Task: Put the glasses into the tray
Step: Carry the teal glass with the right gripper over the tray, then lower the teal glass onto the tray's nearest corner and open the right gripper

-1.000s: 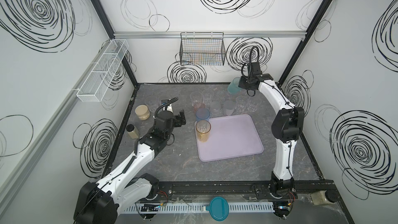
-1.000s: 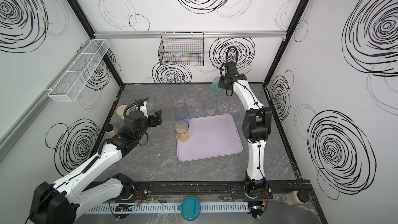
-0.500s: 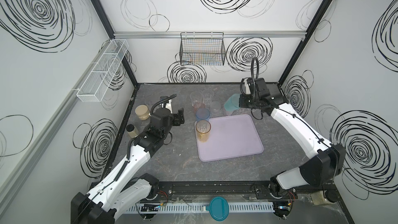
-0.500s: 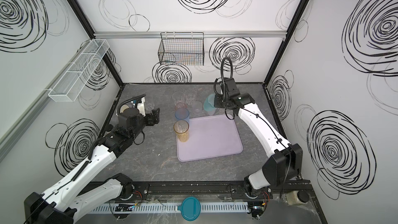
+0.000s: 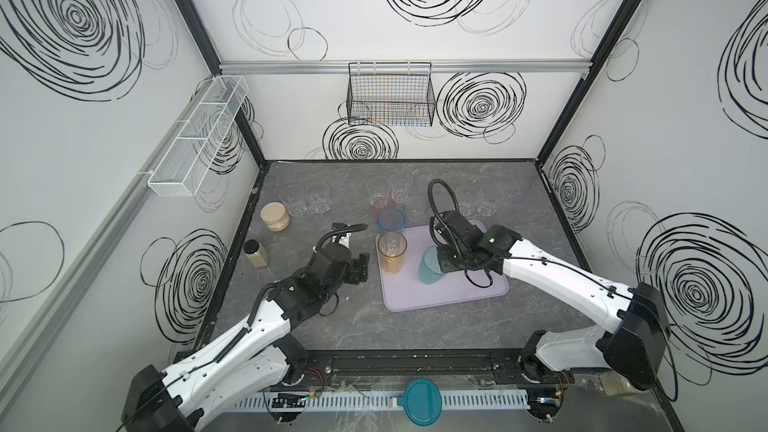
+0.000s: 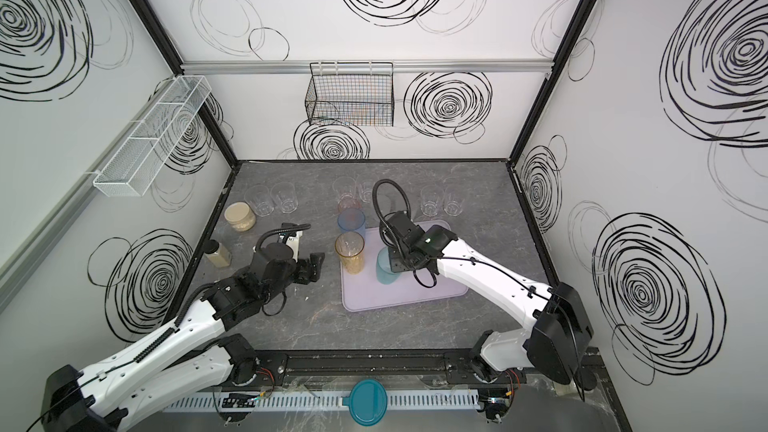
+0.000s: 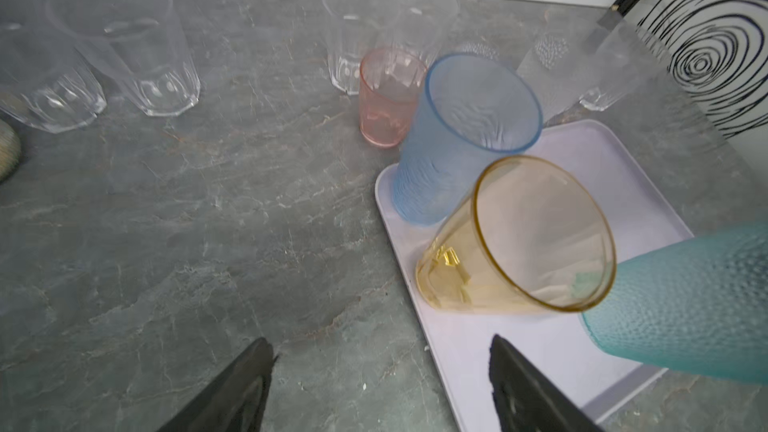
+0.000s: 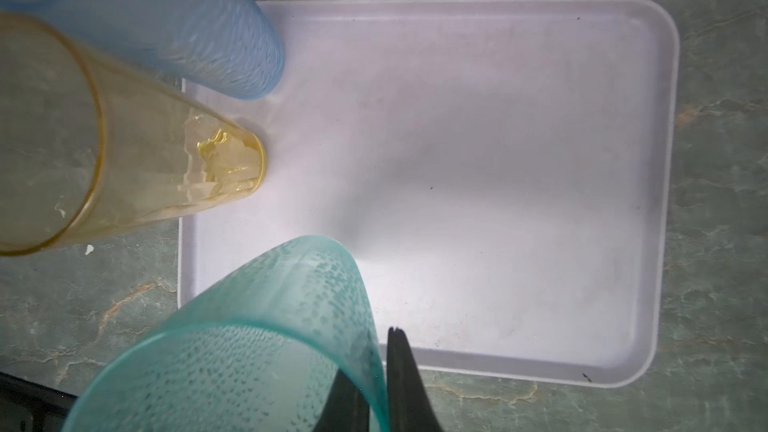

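Note:
The pale lilac tray (image 5: 461, 290) (image 8: 498, 160) lies right of centre. A blue glass (image 5: 391, 222) and an amber glass (image 5: 392, 252) stand upright in its far left corner. My right gripper (image 8: 380, 347) (image 5: 448, 264) is shut on the rim of a teal glass (image 5: 429, 271) (image 7: 685, 305), one finger inside and one outside. It holds the glass tilted over the tray beside the amber one. My left gripper (image 7: 382, 347) (image 5: 360, 268) is open and empty, just left of the tray. A pink glass (image 5: 383, 204) and several clear glasses (image 5: 318, 198) stand on the table behind.
Two lidded jars with beige contents (image 5: 274, 216) (image 5: 256, 253) stand at the left edge. A black wire basket (image 5: 390, 100) hangs on the back wall and a white mesh one (image 5: 195, 139) on the left wall. A round teal lid (image 5: 423, 407) lies on the front rail.
The right arm has swung from the back of the table to the tray, carrying the teal glass. The left gripper has drawn toward the front and its fingers have narrowed slightly.

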`<state>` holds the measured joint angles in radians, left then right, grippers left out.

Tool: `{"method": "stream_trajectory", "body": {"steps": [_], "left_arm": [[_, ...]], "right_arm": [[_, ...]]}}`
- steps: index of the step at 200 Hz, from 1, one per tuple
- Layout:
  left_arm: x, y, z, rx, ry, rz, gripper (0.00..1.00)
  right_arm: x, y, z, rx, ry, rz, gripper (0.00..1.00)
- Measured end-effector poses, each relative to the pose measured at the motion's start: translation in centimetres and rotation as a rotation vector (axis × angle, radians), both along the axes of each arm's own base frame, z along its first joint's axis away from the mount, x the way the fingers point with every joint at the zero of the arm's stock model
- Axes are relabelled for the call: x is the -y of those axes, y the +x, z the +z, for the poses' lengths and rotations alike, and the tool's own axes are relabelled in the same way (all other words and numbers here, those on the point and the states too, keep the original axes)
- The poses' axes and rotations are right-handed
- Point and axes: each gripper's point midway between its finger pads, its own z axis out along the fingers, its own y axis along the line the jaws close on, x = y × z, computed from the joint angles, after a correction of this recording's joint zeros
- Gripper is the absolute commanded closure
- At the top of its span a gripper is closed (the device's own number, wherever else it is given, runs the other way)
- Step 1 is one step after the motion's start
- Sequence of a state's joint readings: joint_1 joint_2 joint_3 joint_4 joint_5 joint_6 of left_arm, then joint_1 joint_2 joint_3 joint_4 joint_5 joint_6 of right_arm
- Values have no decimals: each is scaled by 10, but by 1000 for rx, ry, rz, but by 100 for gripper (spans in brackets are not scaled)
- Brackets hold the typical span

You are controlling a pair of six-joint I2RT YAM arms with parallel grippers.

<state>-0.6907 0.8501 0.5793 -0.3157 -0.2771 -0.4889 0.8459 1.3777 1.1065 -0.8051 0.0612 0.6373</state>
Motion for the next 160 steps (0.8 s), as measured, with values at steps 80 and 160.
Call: {"method": "stream_trajectory", "body": {"steps": [80,160], "left_arm": [[-1,-5,-14,-31,-18,7,17],[-19,1,-4,-10,-72,53,17]], "right_arm": [[-65,-32,-44,-59,-61,124,95],[-87,-24,-44,-59,-44,132,89]]}}
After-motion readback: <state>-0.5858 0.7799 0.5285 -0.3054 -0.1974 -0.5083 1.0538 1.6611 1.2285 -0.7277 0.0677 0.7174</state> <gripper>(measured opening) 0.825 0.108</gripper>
